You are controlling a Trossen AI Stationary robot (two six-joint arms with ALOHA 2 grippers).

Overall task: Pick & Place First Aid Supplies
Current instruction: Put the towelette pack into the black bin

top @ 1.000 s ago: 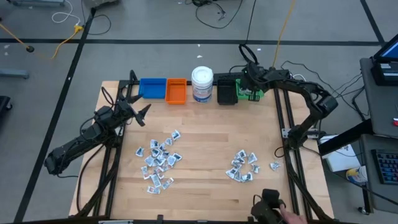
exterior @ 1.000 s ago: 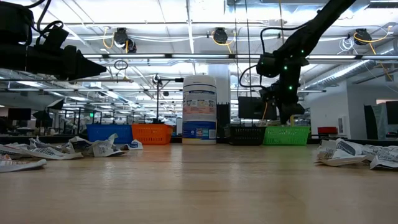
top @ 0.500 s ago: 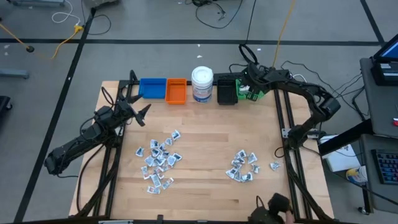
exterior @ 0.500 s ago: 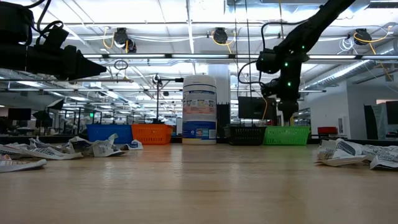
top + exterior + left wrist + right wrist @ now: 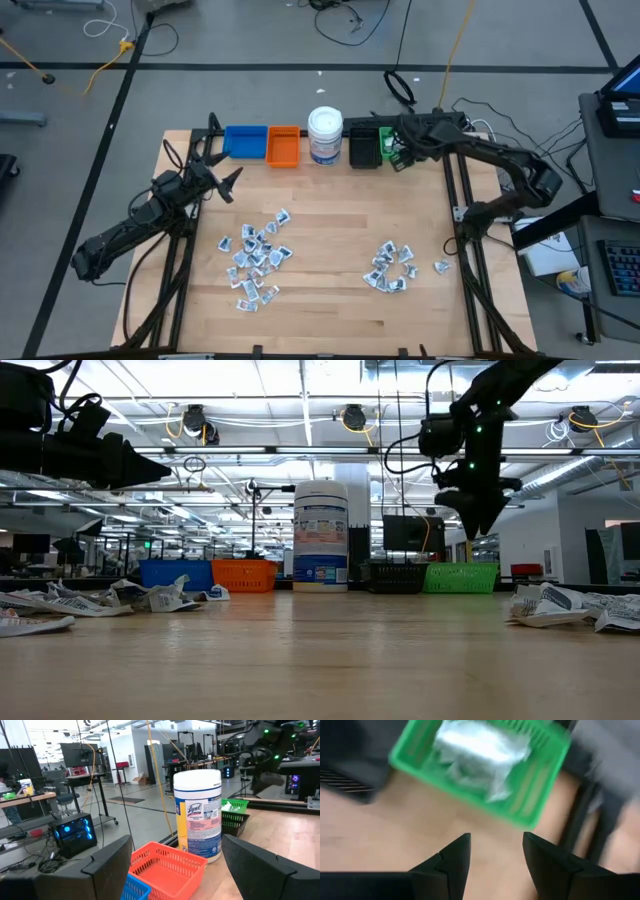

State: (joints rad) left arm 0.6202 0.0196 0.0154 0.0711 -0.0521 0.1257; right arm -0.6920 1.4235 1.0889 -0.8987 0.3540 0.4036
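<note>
right hand [image 5: 478, 520] raised, open, one green bin [image 5: 485, 772]

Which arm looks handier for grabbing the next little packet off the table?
Probably the left gripper: it hovers open beside the larger pile of packets, while the right gripper is up by the green bin.

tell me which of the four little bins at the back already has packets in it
The green bin, at the right end of the row beside the black bin. The right wrist view shows silvery packets in it. The orange bin looks empty; the blue and black bins look empty too.
</note>
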